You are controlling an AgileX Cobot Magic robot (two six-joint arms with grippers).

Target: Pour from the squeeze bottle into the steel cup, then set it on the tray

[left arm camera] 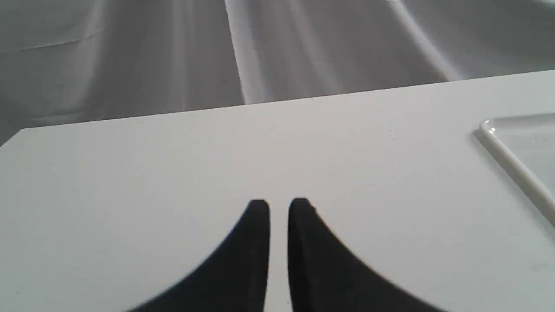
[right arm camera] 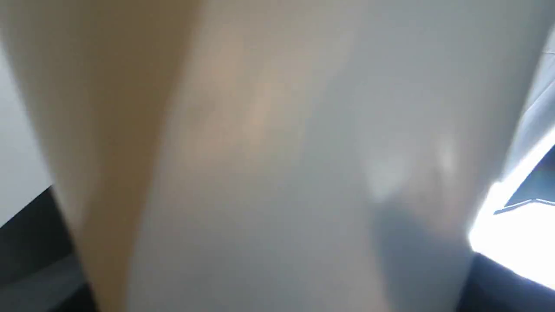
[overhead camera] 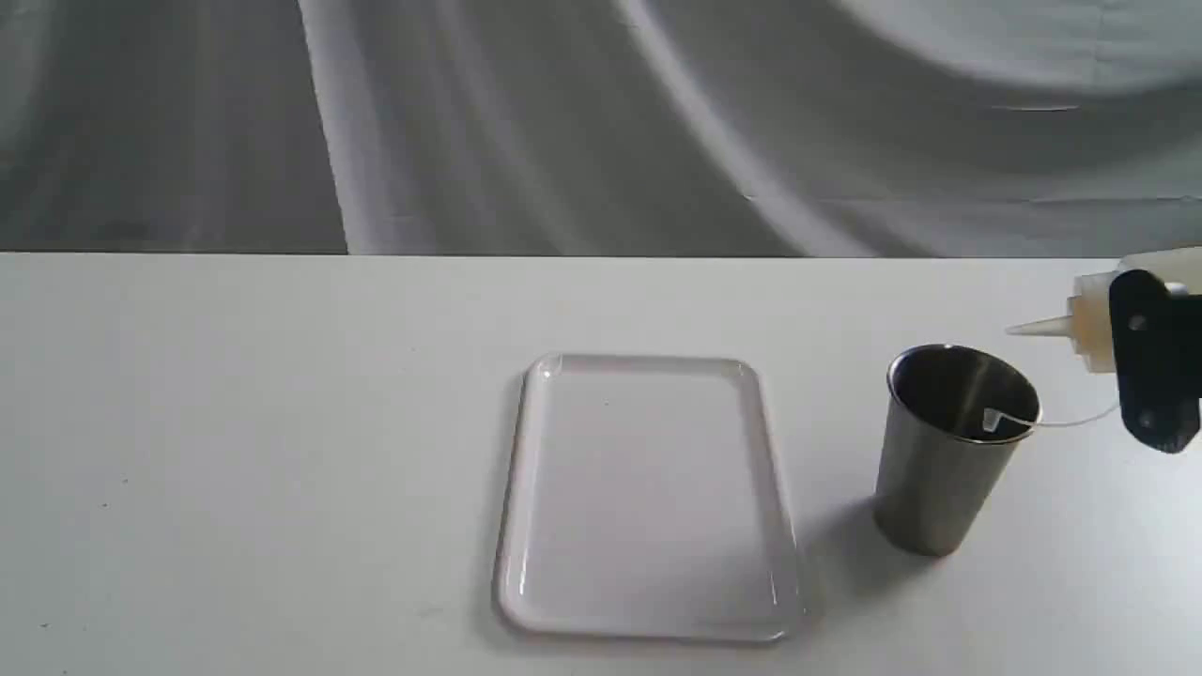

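The squeeze bottle lies nearly level in the air at the far right, its cone nozzle pointing left above the right side of the steel cup's rim. My right gripper is shut on the bottle's body. The tethered cap dangles at the cup's mouth. The steel cup stands upright on the table, right of the white tray, which holds nothing. In the right wrist view the bottle fills the picture, blurred, with an amber tint. My left gripper is shut over bare table, with the tray's corner off to one side.
A white table carries everything; its far edge meets a grey draped cloth backdrop. The left arm does not show in the exterior view.
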